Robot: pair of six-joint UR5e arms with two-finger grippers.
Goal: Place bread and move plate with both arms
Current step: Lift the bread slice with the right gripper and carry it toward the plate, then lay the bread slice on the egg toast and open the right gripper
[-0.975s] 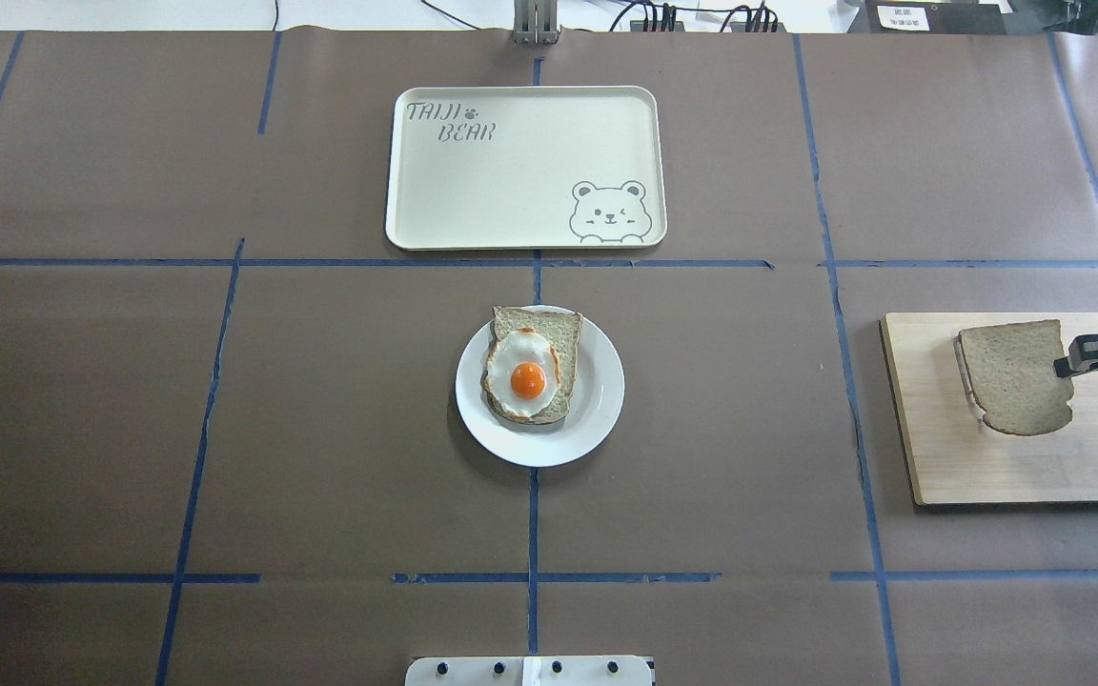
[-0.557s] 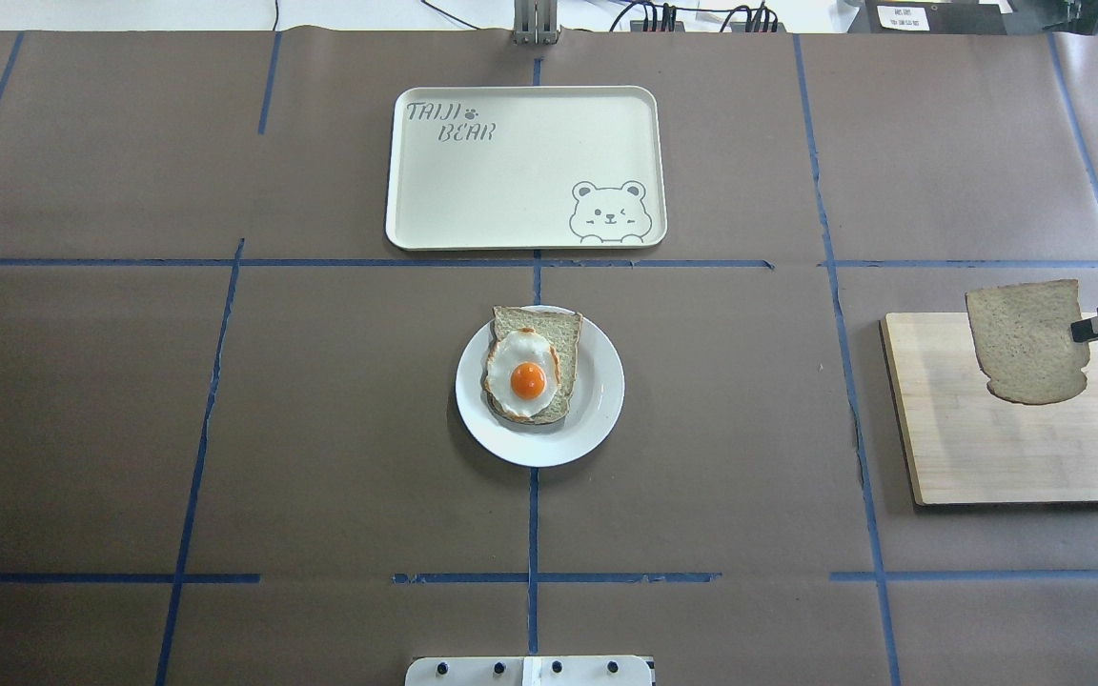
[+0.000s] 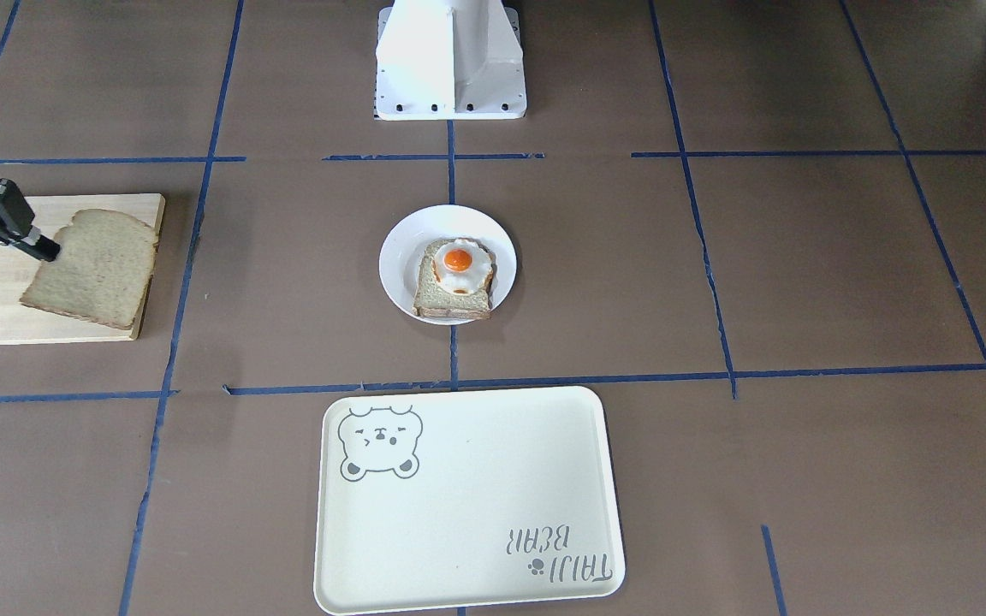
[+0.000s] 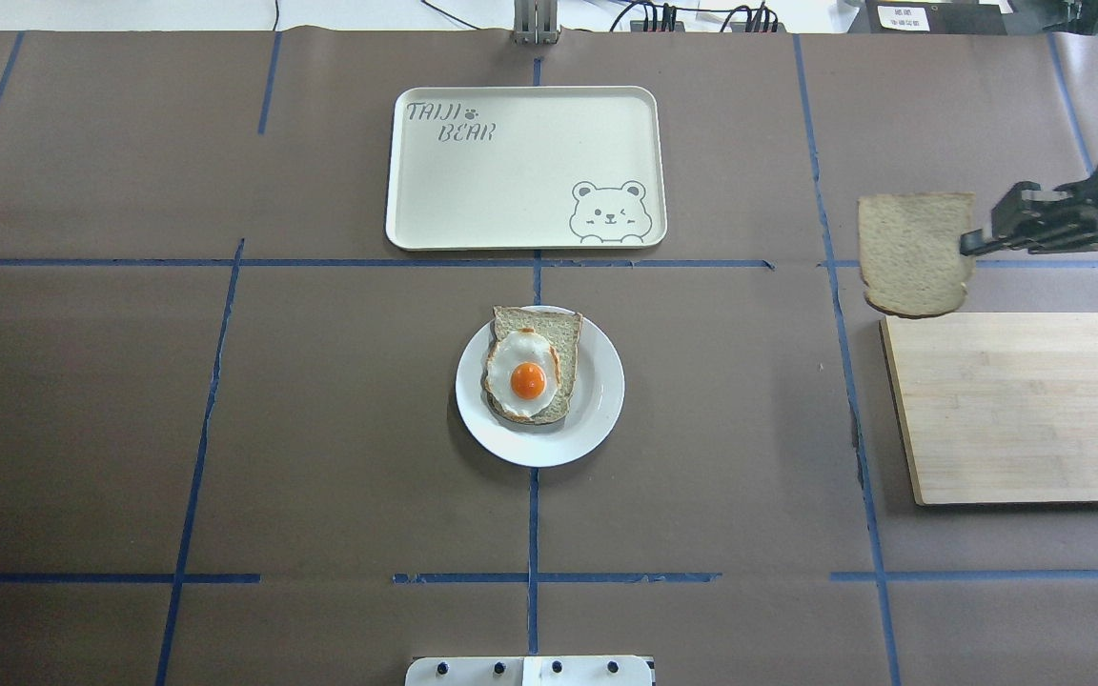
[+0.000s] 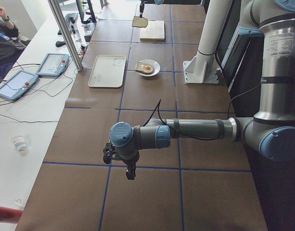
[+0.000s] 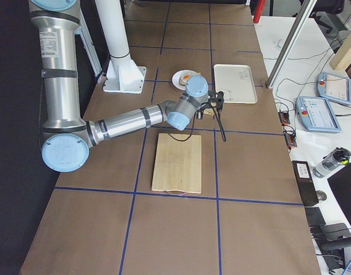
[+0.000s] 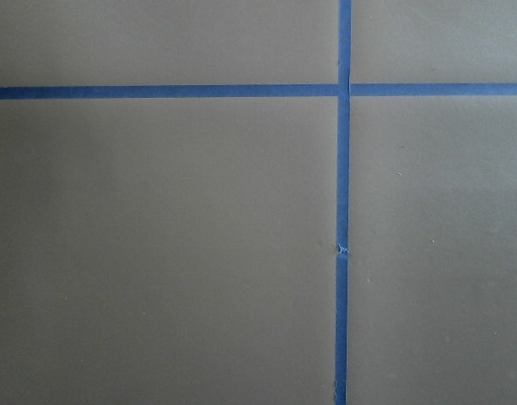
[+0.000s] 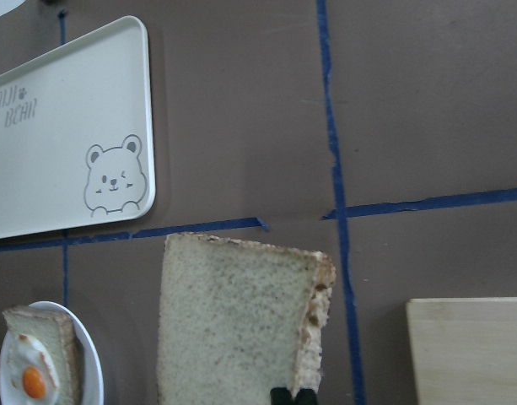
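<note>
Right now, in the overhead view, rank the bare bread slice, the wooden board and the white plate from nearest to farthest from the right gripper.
From the right gripper:
1. bread: clamped in its jaws.
2. wooden board: just robot-side, on the table.
3. plate: table centre, off to its left.

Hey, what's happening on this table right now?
The right end effector pinches a bare bread slice by its edge, holding it in the air near the wooden cutting board. The white plate in the middle carries an egg-topped slice, with the bear tray beyond it. The left arm hangs over bare table far off to the side.
</note>
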